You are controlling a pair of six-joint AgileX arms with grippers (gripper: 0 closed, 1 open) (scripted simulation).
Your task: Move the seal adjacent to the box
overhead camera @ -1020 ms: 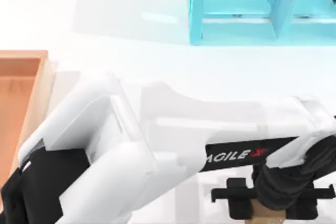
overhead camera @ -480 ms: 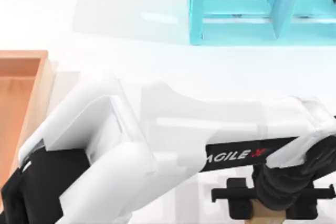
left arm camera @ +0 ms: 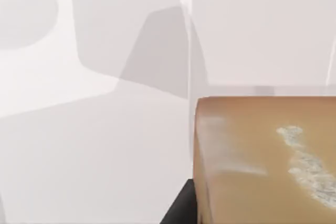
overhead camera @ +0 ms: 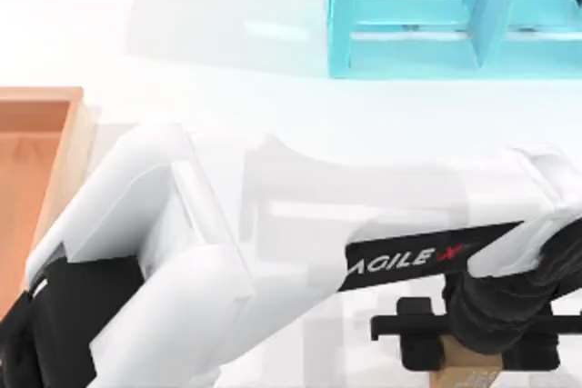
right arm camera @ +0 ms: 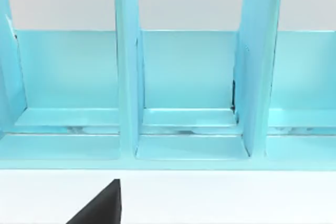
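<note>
The seal [overhead camera: 464, 374] is held clamped between the fingers of the left gripper [overhead camera: 466, 363] at the table's [overhead camera: 227, 52] near right, well apart from the box [overhead camera: 36, 161] at the left edge, with the shelf [overhead camera: 436, 15] at the far side.

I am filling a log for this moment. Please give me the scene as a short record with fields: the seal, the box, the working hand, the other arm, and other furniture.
seal: tan block at the top view's lower edge, right of centre, between the fingers of the left hand; whitish marks on its face in the left wrist view
box: orange-brown, light rim, at the table's left edge, far from the seal
left hand: reached across to the right, shut on the seal
right arm: its wrist view faces the shelf
shelf: turquoise unit at the table's far right
</note>
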